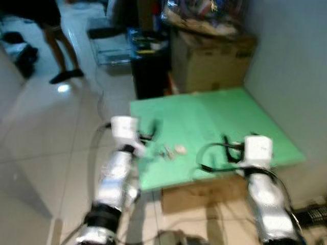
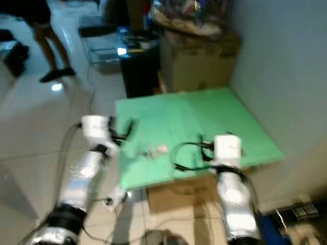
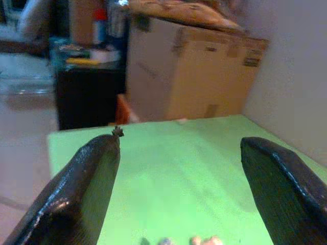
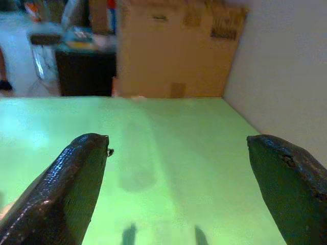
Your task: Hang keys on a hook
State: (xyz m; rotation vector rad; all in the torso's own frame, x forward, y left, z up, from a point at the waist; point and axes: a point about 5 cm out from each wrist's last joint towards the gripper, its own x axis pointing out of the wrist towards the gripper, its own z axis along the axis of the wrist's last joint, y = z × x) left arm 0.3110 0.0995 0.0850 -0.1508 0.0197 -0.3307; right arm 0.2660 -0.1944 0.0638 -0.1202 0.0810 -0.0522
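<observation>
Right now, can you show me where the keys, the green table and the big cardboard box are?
keys (image 1: 172, 150), left eye view, middle of the small pale cluster.
green table (image 1: 225, 115), left eye view, bare top.
cardboard box (image 1: 212, 64), left eye view, front face.

Small blurred keys (image 1: 172, 151) on board (image 1: 214, 122)

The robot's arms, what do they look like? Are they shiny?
Yes. Both arms are shiny silver with black joints, each ending in a white boxy wrist block with looping black cables. The left gripper and the right gripper each have two long black fingers; close up these look thick, rounded and slightly glossy, tapering toward the tip.
</observation>
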